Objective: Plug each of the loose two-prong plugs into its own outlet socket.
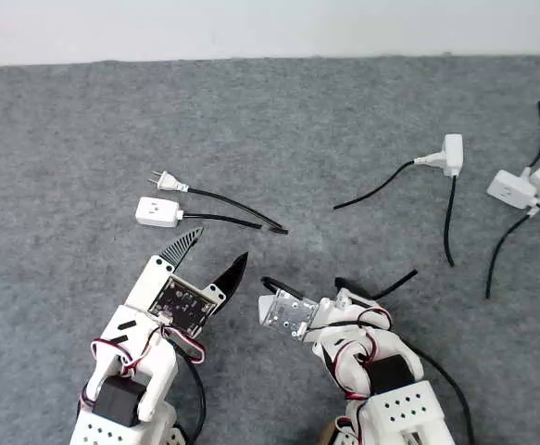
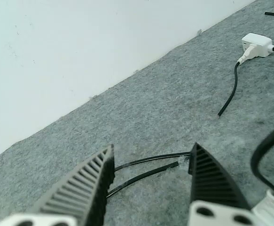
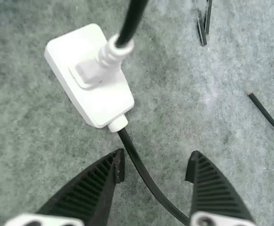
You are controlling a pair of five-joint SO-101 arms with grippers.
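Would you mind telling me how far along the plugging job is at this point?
Done: a plugged socket lies by the open right gripper, and two pairs farther off, a nearer pair and an edge pair, look joined. In hand: nothing; the left gripper is open and empty. Left: the loose plug lies beside the free socket, prongs out.

Left arm [image 1: 132,366] at lower left of the high view, stretched forward and angled slightly right; left gripper [image 1: 219,245] with jaws spread wide; right arm [image 1: 385,375] at lower centre-right, wrist bent toward the left arm; right gripper [image 3: 154,162] pointing down, jaws apart.
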